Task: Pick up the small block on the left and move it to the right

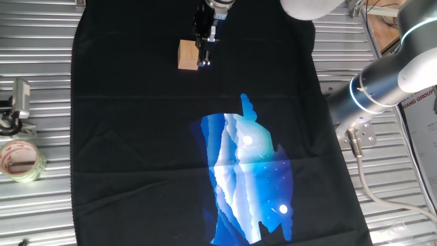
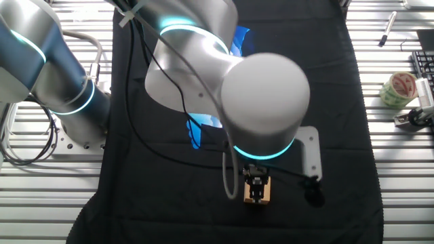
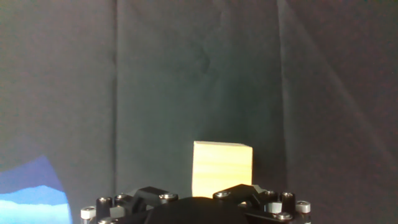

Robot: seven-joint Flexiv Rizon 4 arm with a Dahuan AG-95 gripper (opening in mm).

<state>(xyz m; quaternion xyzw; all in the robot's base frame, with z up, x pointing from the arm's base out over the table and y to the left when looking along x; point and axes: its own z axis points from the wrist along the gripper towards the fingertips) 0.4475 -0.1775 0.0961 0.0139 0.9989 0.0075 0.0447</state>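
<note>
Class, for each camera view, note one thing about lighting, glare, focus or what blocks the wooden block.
One fixed view: the small block is evenly lit and sharp beside the tool; the blue print on the black cloth looks brightest. The other fixed view: the arm's large white joint fills the upper middle of the frame and hides much of the blue print. Hand view: dim overall, the block stands out bright.

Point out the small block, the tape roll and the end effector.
small block (image 1: 187, 55): one fixed view, on its tan top face.
tape roll (image 1: 20, 160): one fixed view, on its clear ring.
end effector (image 1: 204, 63): one fixed view, at the fingertips beside the block.
</note>
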